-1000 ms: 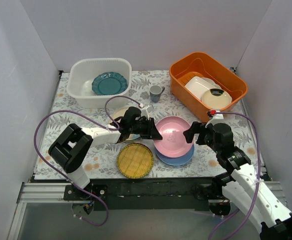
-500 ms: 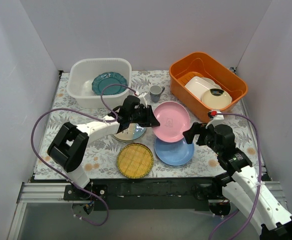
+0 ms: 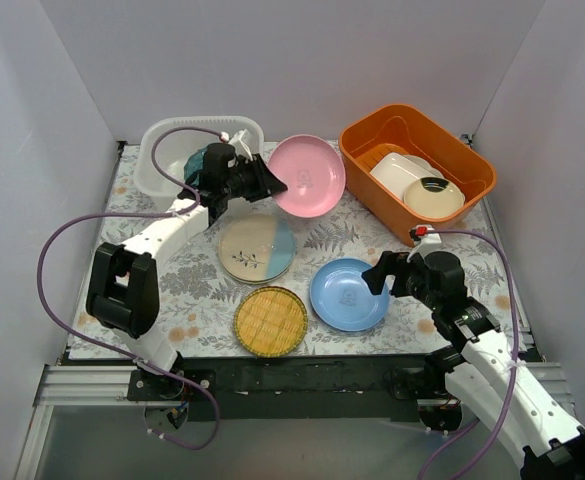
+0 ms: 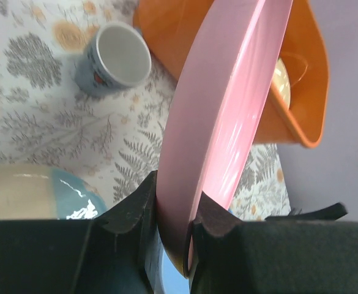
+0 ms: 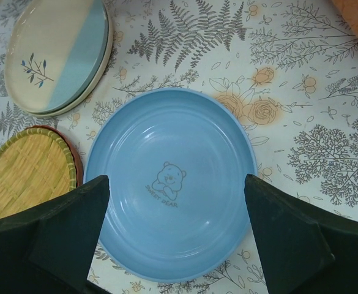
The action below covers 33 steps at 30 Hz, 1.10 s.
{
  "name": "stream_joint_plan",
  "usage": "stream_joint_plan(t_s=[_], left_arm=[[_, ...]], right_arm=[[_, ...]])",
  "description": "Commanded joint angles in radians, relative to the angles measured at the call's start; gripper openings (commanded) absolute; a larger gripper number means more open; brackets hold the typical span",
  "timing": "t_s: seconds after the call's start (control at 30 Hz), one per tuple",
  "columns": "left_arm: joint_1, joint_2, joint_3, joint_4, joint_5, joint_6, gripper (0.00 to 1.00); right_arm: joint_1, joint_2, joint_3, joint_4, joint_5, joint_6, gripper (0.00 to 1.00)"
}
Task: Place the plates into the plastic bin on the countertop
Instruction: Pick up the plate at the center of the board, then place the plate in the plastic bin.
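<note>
My left gripper (image 3: 269,182) is shut on the rim of the pink plate (image 3: 310,176) and holds it tilted in the air just right of the white plastic bin (image 3: 172,200). In the left wrist view both jaws clamp the pink plate (image 4: 227,116) at the left gripper (image 4: 175,214). A teal plate (image 3: 198,166) lies in the bin, partly hidden by the arm. On the countertop (image 3: 152,270) lie the cream-and-blue plate (image 3: 257,248), the yellow woven plate (image 3: 271,320) and the light blue plate (image 3: 348,294). My right gripper (image 3: 377,275) is open and empty above the light blue plate (image 5: 172,184).
A grey cup (image 3: 313,185) stands behind the pink plate. The orange bin (image 3: 362,165) at the back right holds a white rectangular dish (image 3: 402,172) and a cream dish. A red-orange rim (image 5: 74,160) shows under the woven plate (image 5: 29,174).
My left gripper lifted the pink plate off the light blue plate and carried it back and left, up beside the white bin. My right gripper shifted slightly over the light blue plate.
</note>
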Motion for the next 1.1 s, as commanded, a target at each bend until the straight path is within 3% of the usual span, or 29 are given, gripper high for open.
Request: stream_joint_plan(t_s=[0.0,0.53,1.07], left_arm=[[0.052,-0.017,0.109,0.000,0.033,-0.030,0.00],[0.236,0.035,0.292,-0.059,-0.003,-0.130,0.00],[0.348,0.049,0.367,-0.180,-0.202,-0.155,0.00]], right_arm=[[0.002,0.006,-0.008,0.058,-0.029,0.005,0.98],[0.002,0.066,-0.019,0.087,-0.061,0.008,0.98],[0.002,0.092,-0.033,0.114,-0.099,0.005,0.98]])
